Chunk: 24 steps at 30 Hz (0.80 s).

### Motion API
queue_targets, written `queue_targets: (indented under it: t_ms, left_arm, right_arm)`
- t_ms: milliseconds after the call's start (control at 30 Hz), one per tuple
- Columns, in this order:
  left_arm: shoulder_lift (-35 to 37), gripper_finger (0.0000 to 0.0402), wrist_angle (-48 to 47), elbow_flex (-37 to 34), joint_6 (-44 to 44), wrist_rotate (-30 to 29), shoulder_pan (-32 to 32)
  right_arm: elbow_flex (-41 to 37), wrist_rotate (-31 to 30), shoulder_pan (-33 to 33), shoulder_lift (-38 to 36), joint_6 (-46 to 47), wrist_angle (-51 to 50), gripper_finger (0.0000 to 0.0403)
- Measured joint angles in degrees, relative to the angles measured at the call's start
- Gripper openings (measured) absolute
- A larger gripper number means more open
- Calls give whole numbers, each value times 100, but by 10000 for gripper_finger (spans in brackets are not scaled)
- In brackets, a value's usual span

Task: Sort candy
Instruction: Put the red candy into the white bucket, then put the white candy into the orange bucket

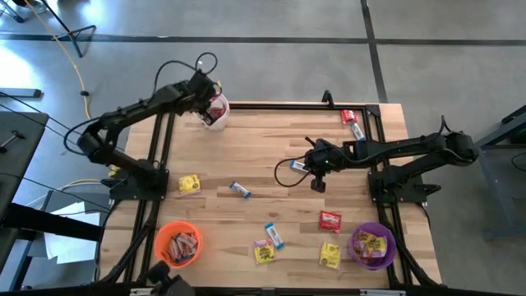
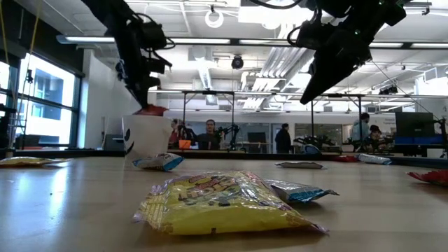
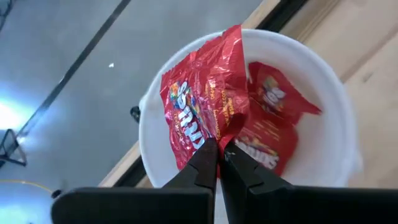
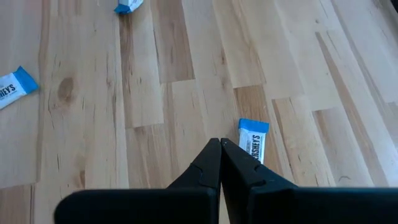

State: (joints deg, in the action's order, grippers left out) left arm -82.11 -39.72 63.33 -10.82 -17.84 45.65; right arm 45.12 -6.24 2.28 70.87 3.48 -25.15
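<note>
My left gripper (image 3: 219, 148) is at the far left of the table, over the white cup (image 1: 215, 120), shut on a red candy packet (image 3: 199, 102). More red packets (image 3: 273, 124) lie inside that cup. My right gripper (image 4: 220, 144) hangs shut above the middle of the table, clear of the wood in the low view (image 2: 308, 94). A blue-and-white bar (image 4: 252, 142) lies flat just beyond its tips. Other candies lie loose on the table: yellow (image 1: 189, 183), blue (image 1: 240, 190), red (image 1: 330, 220). My left gripper pinches the red packet between its two fingers at one edge (image 3: 216, 132), coming from above and pointing down. The packet hangs crumpled below the fingers, over the white cup's mouth, and its lower part (image 2: 150, 110) is level with the rim.
An orange cup (image 1: 178, 243) holding candies stands at the near left. A purple cup (image 1: 372, 245) with yellow packets stands at the near right. A red packet (image 1: 349, 117) and a blue bar (image 1: 357, 131) lie at the far right. People stand in the room beyond the table (image 2: 208, 133).
</note>
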Motion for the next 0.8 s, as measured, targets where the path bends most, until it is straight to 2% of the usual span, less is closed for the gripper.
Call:
queue_targets:
  t_ms: [200, 433, 567, 667, 800]
  left_arm:
    - [-452, 7, 200, 103, -426, 106, 163]
    - [-488, 58, 240, 107, -432, 82, 68]
    - [-385, 94, 240, 109, -434, 69, -62]
    - [-182, 111, 360, 19, -458, 63, -283]
    - [328, 115, 865, -405, -423, 44, -748]
  right_arm:
    - [0, 2, 0, 0, 55, -17, 1]
    - [0, 23, 0, 0, 80, -3, 1]
    - [-40, 24, 0, 26, 314, 283, 1]
    - [-350, 22, 0, 101, 398, 712, 1]
    - [-782, -198, 7, 244, 684, 1073, 32]
